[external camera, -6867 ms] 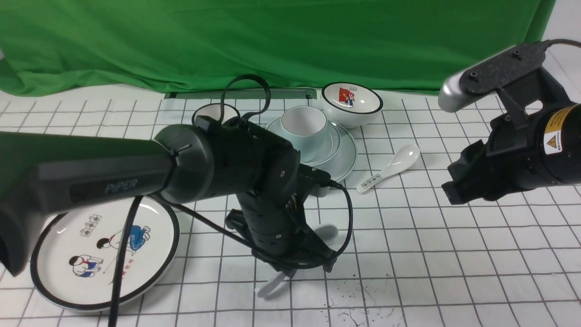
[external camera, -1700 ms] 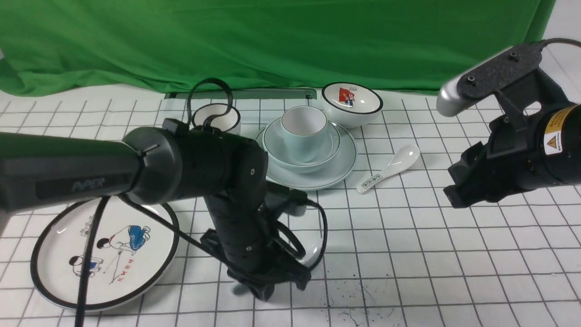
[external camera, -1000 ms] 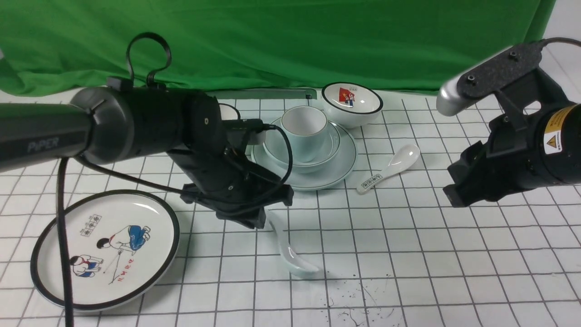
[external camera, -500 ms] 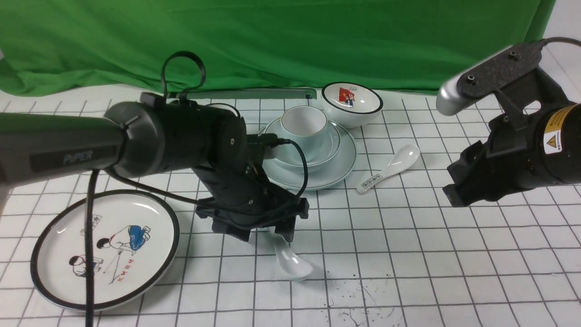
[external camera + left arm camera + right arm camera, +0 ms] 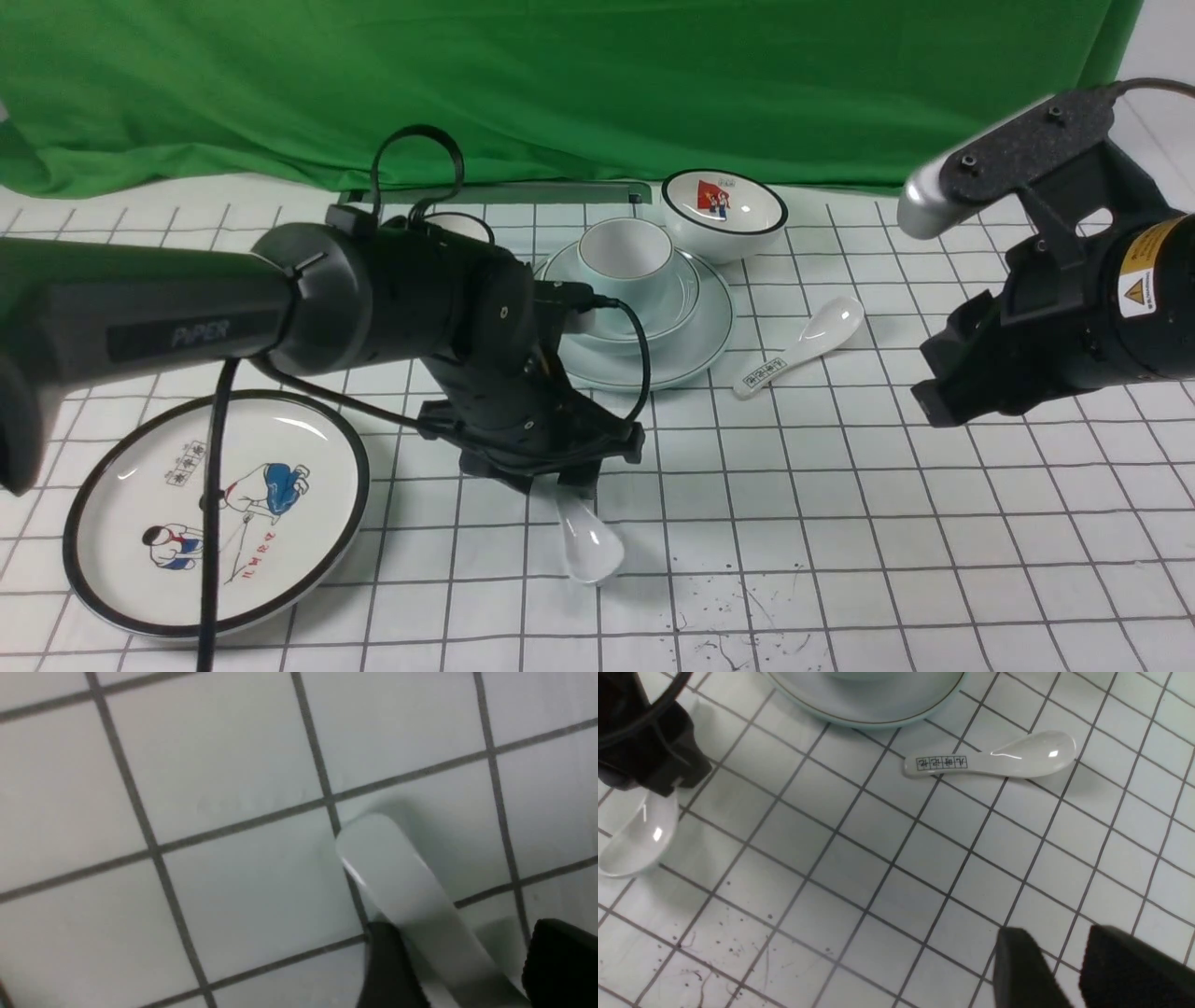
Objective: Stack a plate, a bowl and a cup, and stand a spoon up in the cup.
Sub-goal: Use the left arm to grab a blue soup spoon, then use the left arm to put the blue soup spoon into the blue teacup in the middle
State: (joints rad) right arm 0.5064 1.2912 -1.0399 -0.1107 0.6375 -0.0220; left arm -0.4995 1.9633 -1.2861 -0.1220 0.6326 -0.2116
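Note:
The pale blue-green cup (image 5: 627, 266) stands in the bowl (image 5: 679, 297), which sits on the plate (image 5: 695, 347) at mid-table; the plate's edge (image 5: 859, 707) also shows in the right wrist view. The plain white spoon (image 5: 588, 551) lies nearer the front, its deep end (image 5: 637, 840) pointing forward. My left gripper (image 5: 565, 483) hangs low over its handle (image 5: 392, 872). In the left wrist view the left gripper (image 5: 462, 933) is open around that handle, with a gap showing on one side. My right gripper (image 5: 943, 392) hovers at the right, open and empty (image 5: 1057, 940).
A white spoon with a printed label (image 5: 803, 345) lies right of the plate. A black-rimmed picture bowl (image 5: 719, 241) stands behind the stack. A black-rimmed cup (image 5: 462, 224) peeks from behind my left arm. A cartoon plate (image 5: 308, 448) lies front left. Green cloth hangs at the back.
My left gripper has moved back and slightly left over the table. Its jaws have spread from a tight grip on the spoon handle. The spoon's deep end has swung leftward. The right arm is unmoved.

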